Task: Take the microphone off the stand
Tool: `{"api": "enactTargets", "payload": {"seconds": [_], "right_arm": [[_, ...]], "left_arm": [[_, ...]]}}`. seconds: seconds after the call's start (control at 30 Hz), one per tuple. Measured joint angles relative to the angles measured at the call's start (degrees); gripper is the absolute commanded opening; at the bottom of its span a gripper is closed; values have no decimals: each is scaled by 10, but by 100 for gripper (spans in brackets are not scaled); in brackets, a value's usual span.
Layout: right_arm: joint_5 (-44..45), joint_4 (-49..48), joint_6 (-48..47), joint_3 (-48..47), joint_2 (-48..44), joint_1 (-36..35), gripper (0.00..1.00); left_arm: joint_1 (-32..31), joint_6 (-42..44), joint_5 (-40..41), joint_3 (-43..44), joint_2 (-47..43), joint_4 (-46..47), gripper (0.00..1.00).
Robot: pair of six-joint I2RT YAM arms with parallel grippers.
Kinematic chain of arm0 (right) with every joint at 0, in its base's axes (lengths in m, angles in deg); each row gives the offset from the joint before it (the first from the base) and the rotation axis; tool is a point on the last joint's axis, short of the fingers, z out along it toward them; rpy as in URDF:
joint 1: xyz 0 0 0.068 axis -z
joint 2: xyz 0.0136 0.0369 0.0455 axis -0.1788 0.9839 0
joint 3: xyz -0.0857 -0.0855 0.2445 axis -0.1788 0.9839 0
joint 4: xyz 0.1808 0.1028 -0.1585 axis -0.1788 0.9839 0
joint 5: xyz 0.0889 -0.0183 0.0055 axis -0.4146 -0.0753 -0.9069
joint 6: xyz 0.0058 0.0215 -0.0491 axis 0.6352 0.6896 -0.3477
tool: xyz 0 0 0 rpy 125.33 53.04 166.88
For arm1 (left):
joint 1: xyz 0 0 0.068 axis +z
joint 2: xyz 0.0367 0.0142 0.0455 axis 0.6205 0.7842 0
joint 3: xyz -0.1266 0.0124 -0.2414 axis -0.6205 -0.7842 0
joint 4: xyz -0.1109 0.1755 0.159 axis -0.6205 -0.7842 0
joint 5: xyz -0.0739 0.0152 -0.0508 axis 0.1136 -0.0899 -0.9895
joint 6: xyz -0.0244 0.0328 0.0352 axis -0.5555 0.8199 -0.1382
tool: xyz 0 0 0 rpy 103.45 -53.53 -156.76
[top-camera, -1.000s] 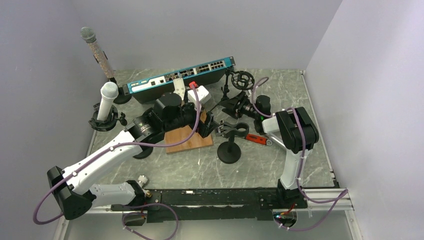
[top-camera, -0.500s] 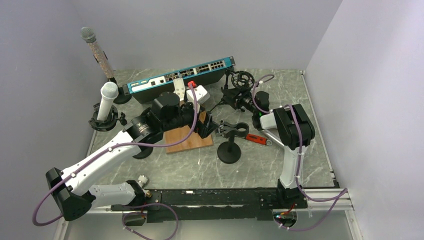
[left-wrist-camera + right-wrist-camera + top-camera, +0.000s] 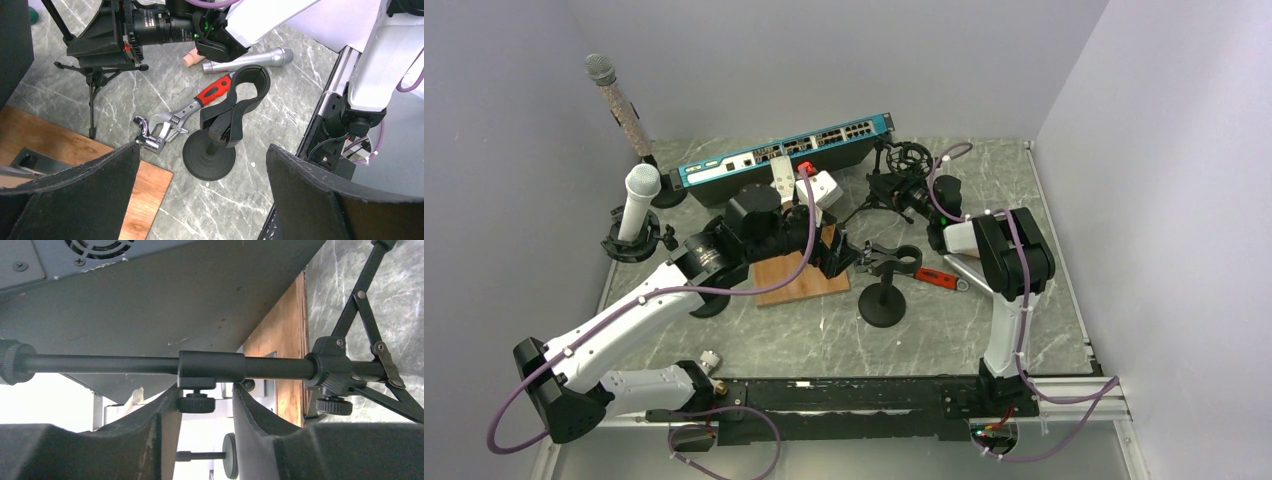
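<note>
A silver microphone lies flat on the table beside the right arm. Close by, a black clip stand on a round base holds nothing. My left gripper hovers above that base, jaws wide open and empty; from above it sits just left of the stand. My right gripper is at the pole of a black tripod stand. Its fingers are parted either side of the collar's thumbscrew, gripping nothing. A white microphone sits in a ring mount at the left. A glitter microphone stands behind it.
A red-handled wrench lies between the clip stand and the tripod. A wooden board is under the left wrist. A blue network switch and a white box sit at the back. Walls close in on the left, back and right.
My right gripper has moved toward the back of the table, up to the tripod's pole. The left arm has barely moved.
</note>
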Motion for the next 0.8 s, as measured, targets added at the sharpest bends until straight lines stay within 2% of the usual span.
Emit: {"api": "enactTargets", "payload": {"seconds": [0.17,0.37,0.6,0.8], "right_arm": [[3,69,-45,-14,-29,-1,0],[19,204,-154,-55,-57,-4,0],[86,354,-291,-104,-88,-25,0],[110,401,-344,-121,-96,-33,0]], "left_arm": [[0,-1,-4,0,0,0,99],[0,-2,-6,0,0,0,99],[0,-2,-6,0,1,0,99],[3,-2,-6,0,2,0,99]]}}
